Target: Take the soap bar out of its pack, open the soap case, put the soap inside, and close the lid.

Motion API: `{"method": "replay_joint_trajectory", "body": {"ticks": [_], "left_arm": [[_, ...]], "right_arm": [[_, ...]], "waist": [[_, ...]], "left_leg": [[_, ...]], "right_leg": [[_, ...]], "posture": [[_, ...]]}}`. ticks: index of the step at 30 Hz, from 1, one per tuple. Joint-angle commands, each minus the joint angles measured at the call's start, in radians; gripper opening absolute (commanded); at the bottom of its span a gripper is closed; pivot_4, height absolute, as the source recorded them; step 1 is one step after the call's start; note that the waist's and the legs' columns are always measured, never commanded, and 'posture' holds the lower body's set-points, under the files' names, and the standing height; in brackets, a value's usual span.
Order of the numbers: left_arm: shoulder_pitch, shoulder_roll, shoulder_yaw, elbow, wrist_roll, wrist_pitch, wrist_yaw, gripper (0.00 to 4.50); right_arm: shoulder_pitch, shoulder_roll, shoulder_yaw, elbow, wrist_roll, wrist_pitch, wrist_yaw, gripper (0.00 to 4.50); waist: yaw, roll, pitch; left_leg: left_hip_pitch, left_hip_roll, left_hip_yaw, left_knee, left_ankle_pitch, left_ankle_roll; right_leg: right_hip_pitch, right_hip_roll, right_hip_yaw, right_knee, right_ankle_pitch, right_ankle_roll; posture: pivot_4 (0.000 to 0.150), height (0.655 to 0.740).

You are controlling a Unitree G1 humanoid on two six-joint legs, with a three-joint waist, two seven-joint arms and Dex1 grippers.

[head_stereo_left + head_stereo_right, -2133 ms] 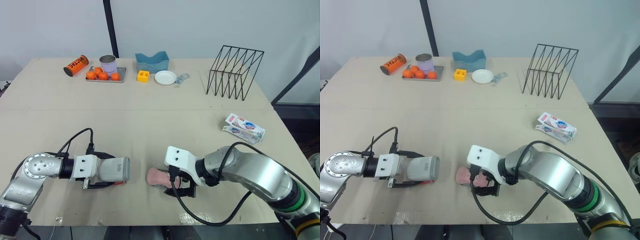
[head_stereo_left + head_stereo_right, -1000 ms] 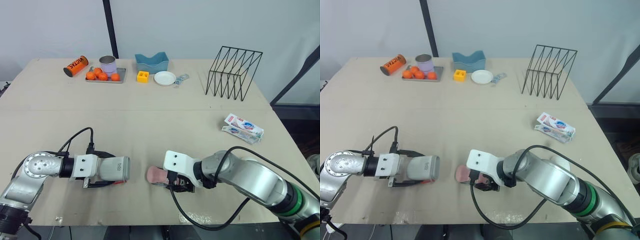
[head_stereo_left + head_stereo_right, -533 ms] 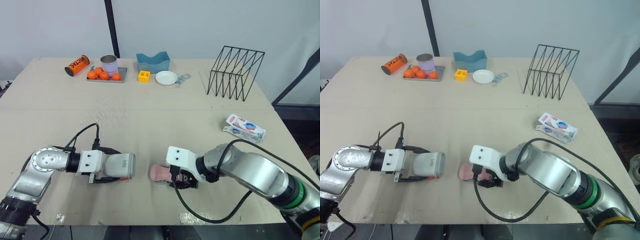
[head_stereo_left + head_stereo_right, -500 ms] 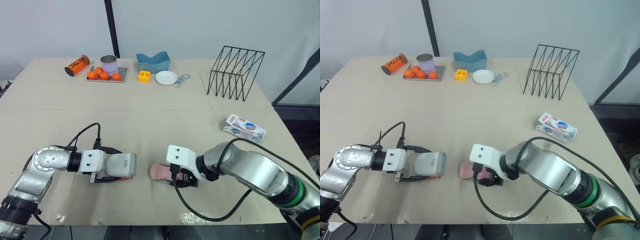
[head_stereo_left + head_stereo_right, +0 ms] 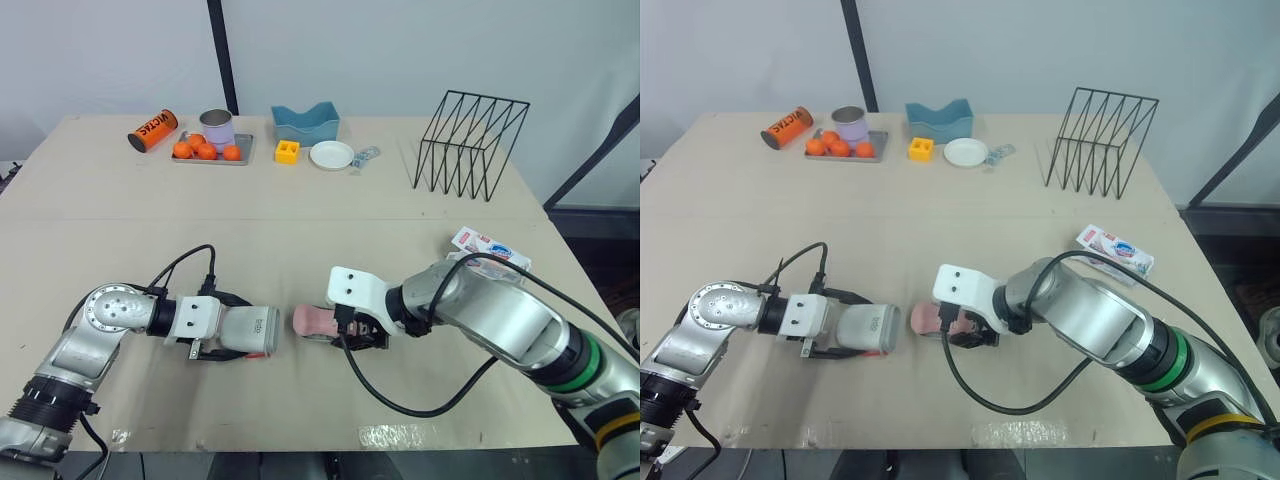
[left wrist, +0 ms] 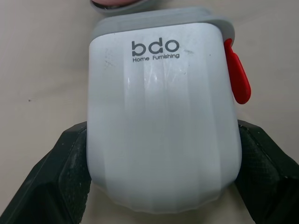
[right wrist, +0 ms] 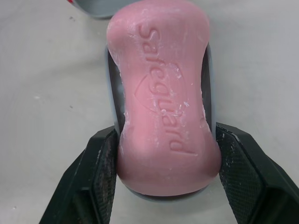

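Observation:
A pink soap bar [image 5: 312, 319] lies in a shallow grey case base [image 7: 110, 88] on the table's front middle. My right gripper [image 5: 361, 334] is shut on the soap and base from the right, with its fingers [image 7: 98, 168] pressed to both sides. My left gripper [image 5: 222, 336] is shut on the white soap case lid [image 5: 251, 329], which has a red latch [image 6: 237, 77]. The lid's open grey rim faces the soap, a short gap to its left. The soap pack [image 5: 490, 248] lies at the right edge, behind my right arm.
At the back stand a black wire rack [image 5: 470, 140], a tray of oranges [image 5: 210, 152] with a can, an orange tube [image 5: 153, 130], a blue holder [image 5: 305, 122], a yellow block [image 5: 287, 152] and a white dish [image 5: 331, 155]. Clear wrapping [image 5: 390, 436] lies near the front edge.
My left gripper has carried the lid to the right, close to the soap. My right gripper has shifted the soap and base slightly away from the front edge.

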Motion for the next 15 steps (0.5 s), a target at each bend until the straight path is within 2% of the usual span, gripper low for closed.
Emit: {"method": "replay_joint_trajectory", "body": {"ticks": [1, 15], "left_arm": [[-0.032, -0.02, -0.006, 0.019, 0.015, -0.027, 0.014, 3.54], [-0.047, -0.053, -0.033, 0.027, 0.034, -0.05, 0.027, 3.54]], "right_arm": [[-0.02, 0.006, 0.014, 0.0, -0.026, -0.033, 0.015, 2.76], [-0.044, 0.044, 0.043, 0.058, -0.093, -0.067, 0.06, 2.76]], "waist": [[0.0, 0.0, 0.0], [0.0, 0.0, 0.0]], "left_leg": [[0.0, 0.0, 0.0, 0.0, 0.0, 0.0], [0.0, 0.0, -0.001, 0.0, 0.0, 0.0]], "right_leg": [[0.0, 0.0, 0.0, 0.0, 0.0, 0.0], [0.0, 0.0, 0.0, 0.0, 0.0, 0.0]], "posture": [[0.15, 0.74], [0.15, 0.74]]}}
